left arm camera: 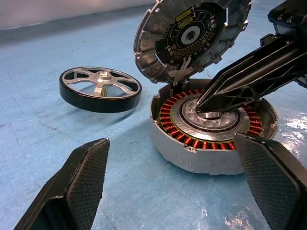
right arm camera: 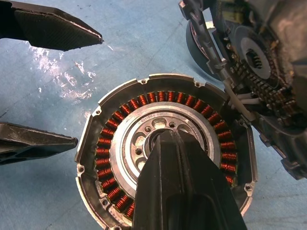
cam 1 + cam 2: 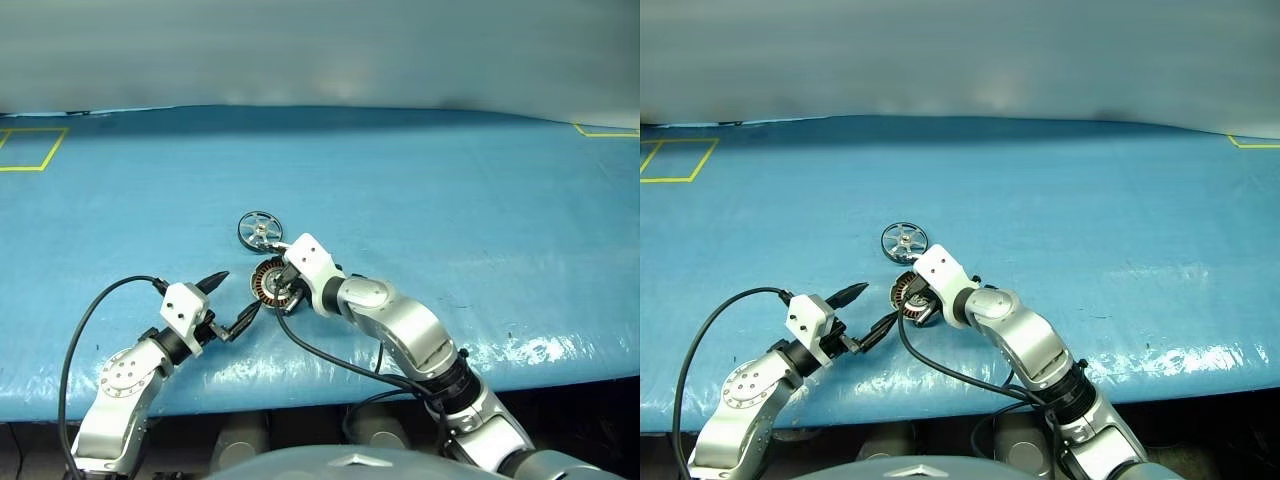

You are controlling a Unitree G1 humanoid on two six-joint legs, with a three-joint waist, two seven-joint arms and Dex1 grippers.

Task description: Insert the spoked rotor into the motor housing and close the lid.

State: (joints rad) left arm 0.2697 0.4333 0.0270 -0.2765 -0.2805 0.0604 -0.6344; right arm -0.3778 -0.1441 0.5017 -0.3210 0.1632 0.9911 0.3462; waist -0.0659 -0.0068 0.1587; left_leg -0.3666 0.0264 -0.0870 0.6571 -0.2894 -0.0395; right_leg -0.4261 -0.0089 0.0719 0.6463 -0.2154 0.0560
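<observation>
Right wrist view: shut right pincer (image 2: 165, 139) hides motor housing (image 2: 120, 143) hub.

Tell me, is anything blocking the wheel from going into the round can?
Yes. The right pincer, shut, pokes its tip into the middle of the motor housing, where the spoked rotor must go. The lid stands open, out of the way. The rotor lies on the table beside the housing.

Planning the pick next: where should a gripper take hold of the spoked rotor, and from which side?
Probably the dark outer rim, from above. The spoked rotor lies flat on the blue table, clear of the motor housing, so one finger can drop through a spoke gap and the other outside the rim.
</observation>
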